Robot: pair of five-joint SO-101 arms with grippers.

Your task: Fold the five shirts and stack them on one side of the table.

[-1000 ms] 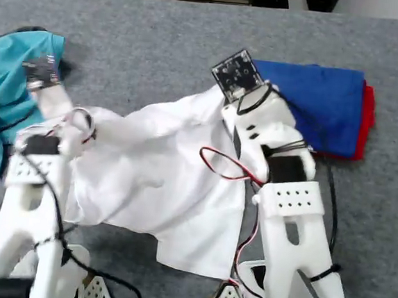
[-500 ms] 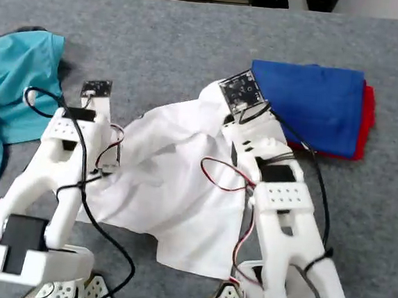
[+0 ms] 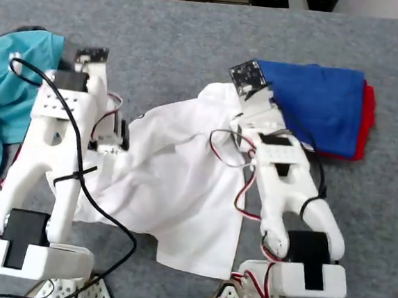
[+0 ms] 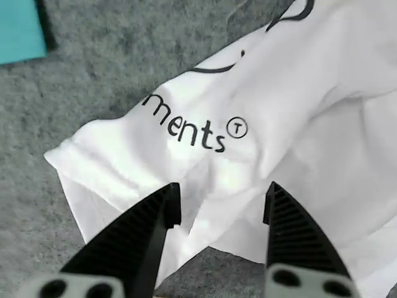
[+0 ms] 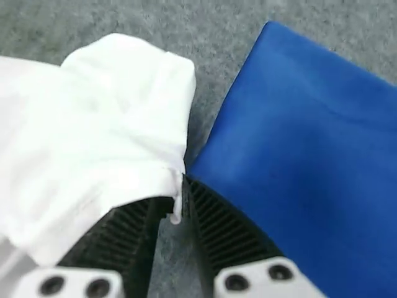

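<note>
High view: the white shirt [image 3: 174, 189] lay rumpled and unfolded in the middle of the grey table [image 3: 166, 41], between the two arms. A folded blue shirt [image 3: 321, 104] sat on the right side of the table, on top of a red shirt [image 3: 368, 115] whose edge showed along its right side. A teal shirt [image 3: 8, 97] lay loose at the table's left edge.

In the left wrist view, the left claw [image 4: 221, 198] hung wide open over a hemmed edge of the white shirt that bore dark lettering, gripping nothing.

In the right wrist view, the right claw [image 5: 178, 198] was nearly closed, pinching a fold of the white shirt's edge just beside the blue shirt.
</note>
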